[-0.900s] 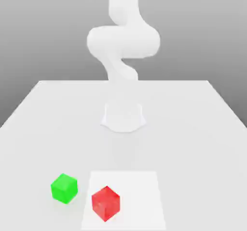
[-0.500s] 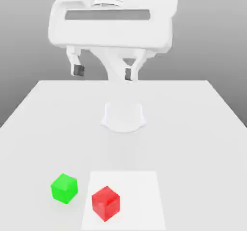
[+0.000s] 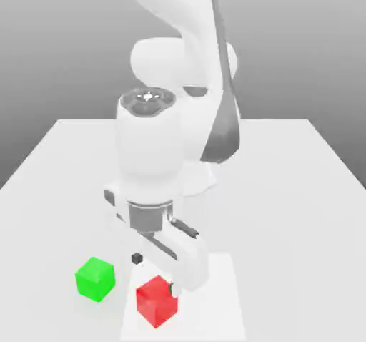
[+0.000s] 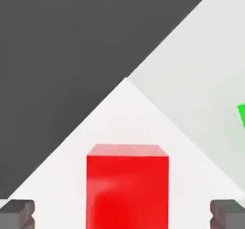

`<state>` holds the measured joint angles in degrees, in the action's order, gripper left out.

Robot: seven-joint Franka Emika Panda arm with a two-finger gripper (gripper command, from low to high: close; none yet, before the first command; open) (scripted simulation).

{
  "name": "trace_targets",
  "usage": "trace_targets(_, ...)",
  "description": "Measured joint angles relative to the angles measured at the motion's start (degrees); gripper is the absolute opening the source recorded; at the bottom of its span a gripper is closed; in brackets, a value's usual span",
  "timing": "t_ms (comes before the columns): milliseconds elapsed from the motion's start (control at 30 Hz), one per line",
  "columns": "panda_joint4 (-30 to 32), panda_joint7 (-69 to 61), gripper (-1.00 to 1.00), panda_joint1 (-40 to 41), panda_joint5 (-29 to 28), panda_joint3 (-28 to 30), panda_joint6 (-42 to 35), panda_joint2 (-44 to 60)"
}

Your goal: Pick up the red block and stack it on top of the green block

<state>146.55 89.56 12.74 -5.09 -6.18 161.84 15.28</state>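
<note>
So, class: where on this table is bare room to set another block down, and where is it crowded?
Bare: the table along the exterior view's right, and the strip to the left of the green block. Crowded: the near edge, where the open claw hangs over the red block, close beside the green one.

1. No text, label, brand, number or sign can be read anywhere.
2. The red block [image 3: 156, 300] and the green block [image 3: 95, 278] have plain faces with no markings.
3. The arm's white casing [image 3: 149, 154] and the bench [image 3: 286, 190] carry no lettering.
</note>
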Motion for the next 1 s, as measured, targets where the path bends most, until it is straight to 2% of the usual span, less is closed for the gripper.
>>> trace_targets(33, -0.29, 0.36, 0.0, -0.61, -0.46, 0.72, 1.73, 2.09)
trace_targets(67, -0.51, 0.72, -1.0, -1.04, -0.92, 1.24, 3.02, 3.64)
trace_targets(300, -0.52, 0.83, -1.0, -1.03, -1.02, 1.24, 3.21, 3.76)
trace_targets(500, 1.32, -0.59, -1.0, 0.54, 2.7, -0.33, -5.42, -6.77)
trace_targets(800, 6.22, 21.7, -1.0, 9.64, 5.24, 5.23, -9.58, -15.93)
trace_targets(900, 6.87, 26.07, -1.0, 13.1, 4.87, 5.45, -7.39, -14.42)
trace_targets(1000, 6.73, 27.0, -1.0, 12.13, 4.31, 4.74, -2.23, -9.14)
